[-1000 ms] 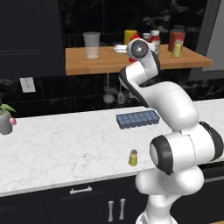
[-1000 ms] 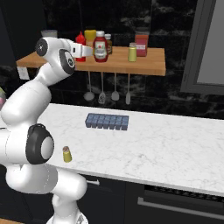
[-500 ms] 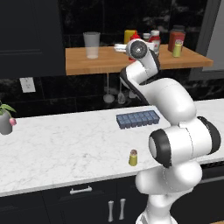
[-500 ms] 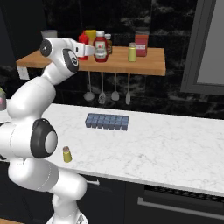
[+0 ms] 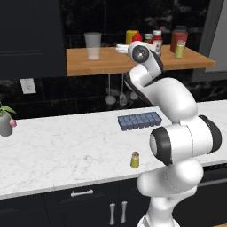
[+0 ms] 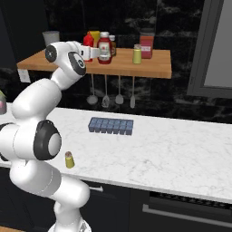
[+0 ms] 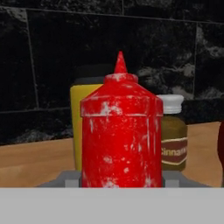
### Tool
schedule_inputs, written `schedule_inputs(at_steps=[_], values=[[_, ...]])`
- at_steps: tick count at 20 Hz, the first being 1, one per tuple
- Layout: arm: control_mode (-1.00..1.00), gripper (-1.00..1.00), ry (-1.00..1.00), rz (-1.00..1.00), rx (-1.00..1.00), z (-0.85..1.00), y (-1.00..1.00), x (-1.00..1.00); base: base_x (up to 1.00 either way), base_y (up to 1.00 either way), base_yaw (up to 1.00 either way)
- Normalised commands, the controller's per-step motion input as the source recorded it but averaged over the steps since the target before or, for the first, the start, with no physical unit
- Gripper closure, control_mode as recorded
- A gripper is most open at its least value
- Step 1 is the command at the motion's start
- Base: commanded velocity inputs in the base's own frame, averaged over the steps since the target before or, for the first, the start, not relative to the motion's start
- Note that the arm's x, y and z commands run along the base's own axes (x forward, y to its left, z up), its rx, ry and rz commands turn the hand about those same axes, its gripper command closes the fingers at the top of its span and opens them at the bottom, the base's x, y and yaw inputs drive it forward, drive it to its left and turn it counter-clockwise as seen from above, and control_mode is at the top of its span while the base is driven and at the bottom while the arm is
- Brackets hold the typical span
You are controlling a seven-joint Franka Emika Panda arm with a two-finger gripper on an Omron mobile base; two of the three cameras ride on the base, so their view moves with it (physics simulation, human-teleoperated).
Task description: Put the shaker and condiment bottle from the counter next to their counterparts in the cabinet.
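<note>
The red condiment bottle [image 7: 120, 135] stands upright between my fingers, and the gripper [image 7: 119, 177] is shut on its lower body. I hold it over the wooden cabinet shelf [image 6: 149, 69], right in front of the tall yellow bottle [image 7: 81, 118]. From the right base view the held bottle [image 6: 88, 43] sits just left of the white-capped ketchup bottle [image 6: 104, 47]. The small shaker [image 5: 135, 160] [image 6: 69, 160] stands on the marble counter [image 5: 66, 146] near its front edge. The bigger shaker [image 6: 137, 54] [image 5: 179, 48] stands further right on the shelf.
A brown labelled jar [image 7: 174, 135] stands behind the bottle. A red box [image 6: 146, 45] and a clear cup [image 5: 93, 45] are also on the shelf. Utensils [image 6: 112, 93] hang under it. A blue-grey tray [image 5: 140, 120] lies mid-counter, a potted plant [image 5: 5, 124] far left.
The arm has edged the red bottle slightly further in over the shelf. The grip is unchanged and the shaker has not moved.
</note>
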Motion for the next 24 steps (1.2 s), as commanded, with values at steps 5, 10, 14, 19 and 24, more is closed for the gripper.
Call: schedule_inputs(at_steps=[5, 10, 14, 19, 24], values=[[-1.0, 1.0, -0.08, 0.0, -0.01, -0.3, 0.0, 0.06, 0.0, 0.0, 0.0], [-1.0, -1.0, 0.0, 0.0, 0.0, -0.31, 0.0, 0.0, 0.0, 0.0, 0.0], [-1.0, -1.0, 0.0, 0.0, 0.0, -0.12, 0.0, 0.0, 0.0, 0.0, 0.0], [-1.0, -1.0, 0.04, 0.0, 0.0, 0.0, 0.0, -0.11, 0.0, 0.0, 0.0], [-1.0, -1.0, 0.05, 0.0, 0.0, 0.0, 0.06, -0.52, 0.0, 0.0, 0.0]])
